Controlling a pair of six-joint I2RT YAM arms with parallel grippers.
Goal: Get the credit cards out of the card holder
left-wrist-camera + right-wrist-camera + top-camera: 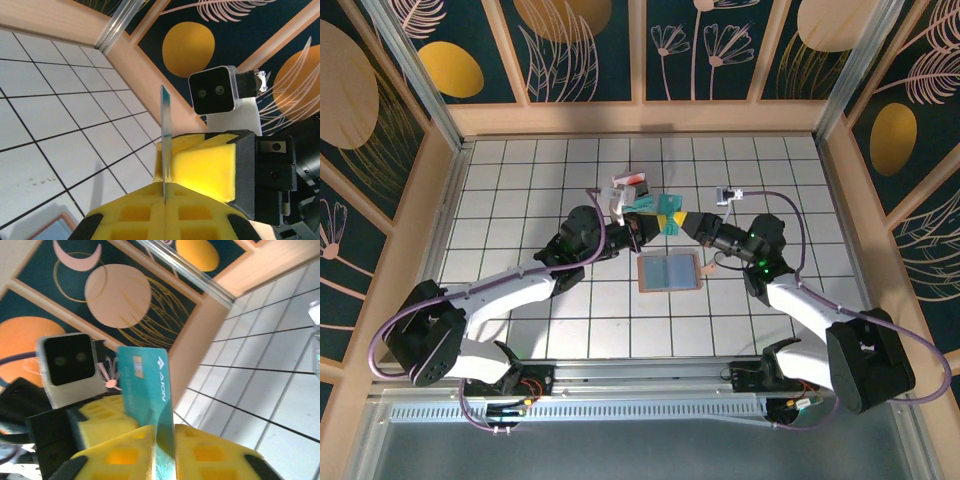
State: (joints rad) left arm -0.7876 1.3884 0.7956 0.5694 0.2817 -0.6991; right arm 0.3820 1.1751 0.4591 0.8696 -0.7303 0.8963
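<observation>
A teal credit card (663, 207) hangs in the air between both grippers, above the middle of the table. My left gripper (164, 197) is shut on one edge of the card (165, 125), which shows edge-on there. My right gripper (165, 440) has its pads slightly apart, and the card (145, 380) stands in the gap between them. From above, the left gripper (645, 218) and right gripper (678, 222) nearly touch. The card holder (669, 271) lies open and flat on the tiles just in front of them, grey-blue inner faces up.
The table is a white tiled surface (520, 200) walled by wooden rails (640, 118) at the back and both sides. A corner of the card holder (55, 227) shows below the left gripper. The two arms reach in from the near edge.
</observation>
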